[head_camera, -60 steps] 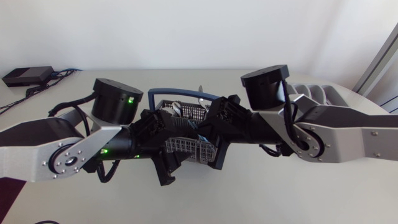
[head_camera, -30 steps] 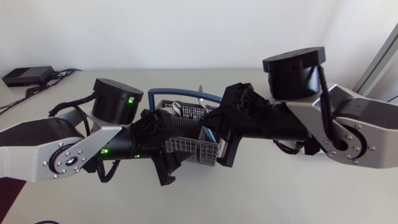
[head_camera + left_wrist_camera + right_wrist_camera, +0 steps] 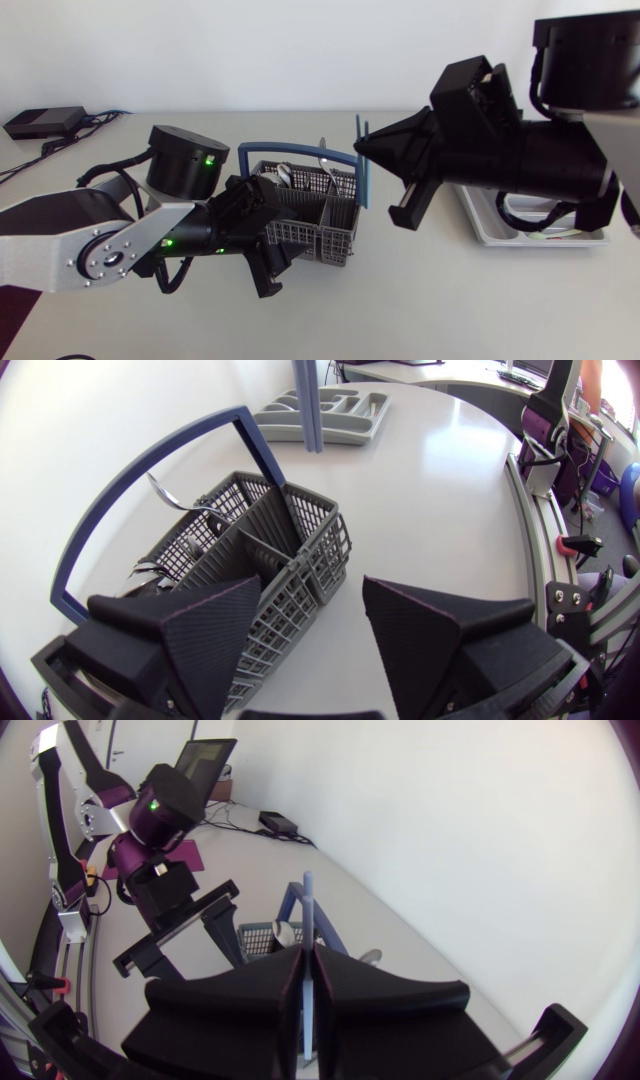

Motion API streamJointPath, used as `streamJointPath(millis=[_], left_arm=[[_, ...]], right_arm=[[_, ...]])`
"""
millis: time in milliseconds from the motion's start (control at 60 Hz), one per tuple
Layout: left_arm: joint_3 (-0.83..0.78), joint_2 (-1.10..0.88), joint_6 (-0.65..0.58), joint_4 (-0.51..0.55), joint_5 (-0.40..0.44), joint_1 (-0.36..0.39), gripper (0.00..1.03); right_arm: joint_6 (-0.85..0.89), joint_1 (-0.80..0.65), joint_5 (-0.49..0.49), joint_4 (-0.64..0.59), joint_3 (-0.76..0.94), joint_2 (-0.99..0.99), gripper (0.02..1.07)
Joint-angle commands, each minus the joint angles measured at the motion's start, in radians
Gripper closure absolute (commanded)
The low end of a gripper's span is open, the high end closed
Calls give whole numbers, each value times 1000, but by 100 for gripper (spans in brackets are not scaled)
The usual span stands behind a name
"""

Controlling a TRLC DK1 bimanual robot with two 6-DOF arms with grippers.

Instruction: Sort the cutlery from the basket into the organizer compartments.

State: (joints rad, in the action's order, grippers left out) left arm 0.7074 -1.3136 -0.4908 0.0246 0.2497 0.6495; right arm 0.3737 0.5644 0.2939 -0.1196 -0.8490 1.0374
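Blue utensil (image 3: 364,180): pinched in right gripper (image 3: 367,148), fingers closed nearly flat together on both its sides. In the right wrist view the piece (image 3: 308,915) runs up through the fingertips of that gripper (image 3: 308,952). Long axis close to upright, held in the air over the basket's (image 3: 300,238) side nearest the organizer, apart from the rim. Which end is the working end: cannot tell (all blue in view).

Left gripper (image 3: 275,264): spread wide, gripping nothing. One finger sits over the basket (image 3: 300,530), the other outside it above bare table (image 3: 440,500); left gripper (image 3: 310,595) straddles the near corner wall.

Basket upright, blue hoop handle (image 3: 290,149) raised; a few metal pieces (image 3: 322,160) lean inside, types unclear.

Organizer (image 3: 478,216): mostly hidden behind the right arm; the left wrist view shows it (image 3: 358,415) well beyond the basket.
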Motion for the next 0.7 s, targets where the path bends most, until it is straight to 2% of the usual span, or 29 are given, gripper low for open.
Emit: streamJointPath(millis=[0, 100, 250, 433, 683], left_arm=[[-23, 17, 21, -3, -1, 1, 33], [-26, 24, 23, -3, -1, 2, 33], [-25, 34, 28, 3, -3, -2, 33], [-23, 63, 37, 20, -9, -4, 30], [-28, 82, 38, 24, -21, -11, 30]], right_arm=[[-44, -49, 2, -51, -38, -14, 101], [-50, -129, 2, -126, -44, -22, 101], [-45, -256, -2, -176, -35, 3, 101], [-19, -454, 22, -215, -56, 108, 101], [-9, -678, 48, -226, -168, 326, 101]])
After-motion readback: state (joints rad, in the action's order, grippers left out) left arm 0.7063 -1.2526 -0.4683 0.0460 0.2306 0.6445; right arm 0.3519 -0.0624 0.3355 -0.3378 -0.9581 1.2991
